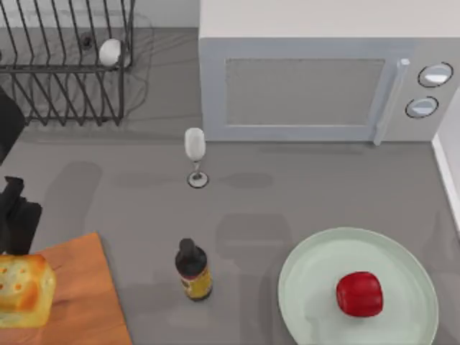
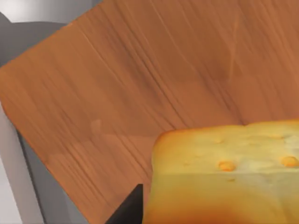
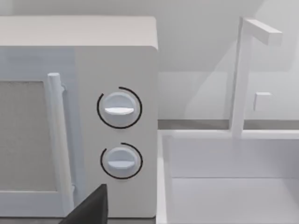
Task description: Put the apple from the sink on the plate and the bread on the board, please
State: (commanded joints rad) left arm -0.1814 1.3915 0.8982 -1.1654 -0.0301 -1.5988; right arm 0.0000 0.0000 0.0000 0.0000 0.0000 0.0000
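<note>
Seemingly light and soft, the bread point(image 1: 24, 290) at the frame's lower left sits over the board point(image 1: 83, 287); hold its crusty sides gently. Whether either gripper is open, I cannot tell.

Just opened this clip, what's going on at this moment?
The apple already sits on the plate at the table's right. The bread rests on the board at the left, with the left arm right beside it. The right wrist camera faces the microwave and the sink.

Grey counter point(image 1: 108, 194): board point(image 1: 86, 302), plate point(image 1: 316, 273), bottle point(image 1: 192, 271), wineglass point(image 1: 195, 154), microwave point(image 1: 316, 86), rack point(image 1: 65, 72).
</note>
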